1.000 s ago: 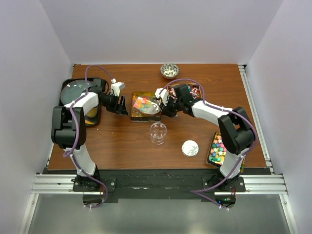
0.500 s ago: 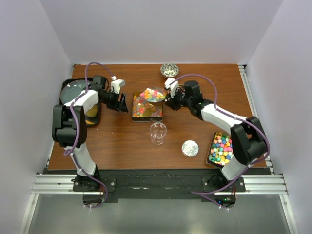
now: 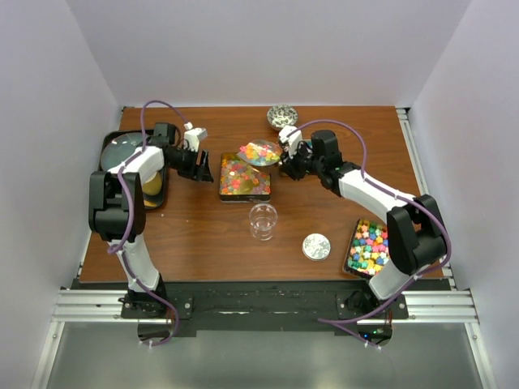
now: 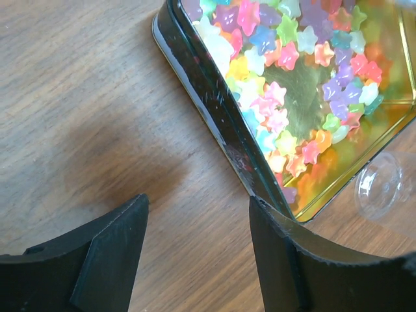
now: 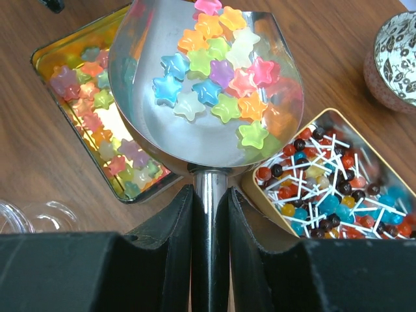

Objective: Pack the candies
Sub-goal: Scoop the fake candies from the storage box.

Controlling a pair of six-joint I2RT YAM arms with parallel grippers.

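Observation:
My right gripper (image 5: 210, 201) is shut on the handle of a steel scoop (image 5: 169, 130); the scoop (image 3: 259, 152) is held above the far edge of a gold tin (image 3: 243, 180). The scoop carries several pastel star candies (image 5: 221, 78). More star candies (image 4: 286, 78) lie in the tin (image 5: 45, 58). My left gripper (image 4: 198, 221) is open and empty, low over the wood at the tin's left wall (image 4: 214, 110); it also shows in the top view (image 3: 199, 167). A second tin (image 5: 325, 117) holds small lollipops. A tray of bright cube candies (image 3: 369, 247) sits at the right.
A clear plastic cup (image 3: 263, 220) stands in front of the tin, a round lid (image 3: 316, 245) to its right. A patterned bowl (image 3: 281, 117) sits at the back. A black tray (image 3: 109, 154) with a glass lid lies at the far left.
My right gripper lifted the scoop out of the star tin, full of candies, and moved it back and slightly right. The left gripper stayed beside the tin.

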